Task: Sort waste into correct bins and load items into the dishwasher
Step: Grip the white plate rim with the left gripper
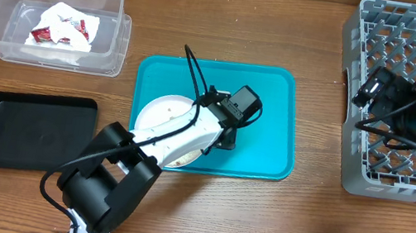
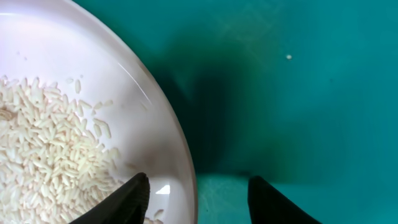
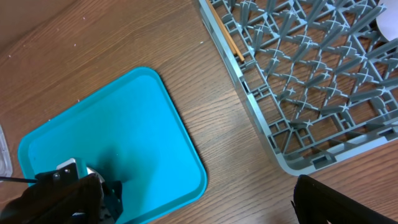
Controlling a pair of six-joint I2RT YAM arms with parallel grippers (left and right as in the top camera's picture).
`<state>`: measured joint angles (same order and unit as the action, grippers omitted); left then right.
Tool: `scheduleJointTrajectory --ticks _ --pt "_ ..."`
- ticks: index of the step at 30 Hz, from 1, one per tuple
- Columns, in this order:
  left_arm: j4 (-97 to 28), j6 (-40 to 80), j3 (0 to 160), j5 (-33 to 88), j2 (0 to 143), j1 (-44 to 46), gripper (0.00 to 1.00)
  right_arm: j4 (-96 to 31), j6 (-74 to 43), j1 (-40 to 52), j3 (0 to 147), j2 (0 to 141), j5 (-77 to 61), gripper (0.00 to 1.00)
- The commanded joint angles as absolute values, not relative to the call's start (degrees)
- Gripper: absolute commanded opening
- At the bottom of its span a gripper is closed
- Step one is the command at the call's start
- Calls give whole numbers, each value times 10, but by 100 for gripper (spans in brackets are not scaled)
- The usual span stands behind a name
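Note:
A white flat plate (image 1: 160, 113) with loose white rice (image 2: 43, 143) sits on the teal serving tray (image 1: 277, 102). My left gripper (image 2: 199, 186) is open and straddles the plate's right rim (image 2: 180, 137): one finger over the plate, the other over the tray. The clear tub (image 1: 7, 9) holds the crumpled napkin (image 1: 64, 18) and red wrapper (image 1: 41, 33). The black tray (image 1: 34, 129) lies at the left. My right gripper (image 3: 199, 199) is open and empty over the table between the teal tray and the grey dish rack (image 1: 389, 28). A chopstick (image 3: 230, 37) lies in the rack (image 3: 298, 81).
A single rice grain (image 2: 288, 57) lies on the teal tray. The edge of a white dish (image 3: 388, 25) shows at the rack's far side. My left arm (image 1: 115, 177) reaches in from the front edge across the tray.

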<state>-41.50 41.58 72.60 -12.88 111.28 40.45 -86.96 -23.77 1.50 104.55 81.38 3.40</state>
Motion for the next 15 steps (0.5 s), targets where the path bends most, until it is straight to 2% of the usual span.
scheduleJointTrajectory --ticks 1,3,5,15 --pt "-413 411 725 -154 1122 411 53 -866 -241 13 1046 810 37 100" --pt "-413 412 725 -154 1122 411 52 -866 -241 13 1046 810 38 100" --pt "-413 414 725 -154 1122 411 44 -866 -241 13 1046 810 37 100" --pt "-411 414 725 -154 1122 411 43 -866 -241 13 1046 810 37 100"
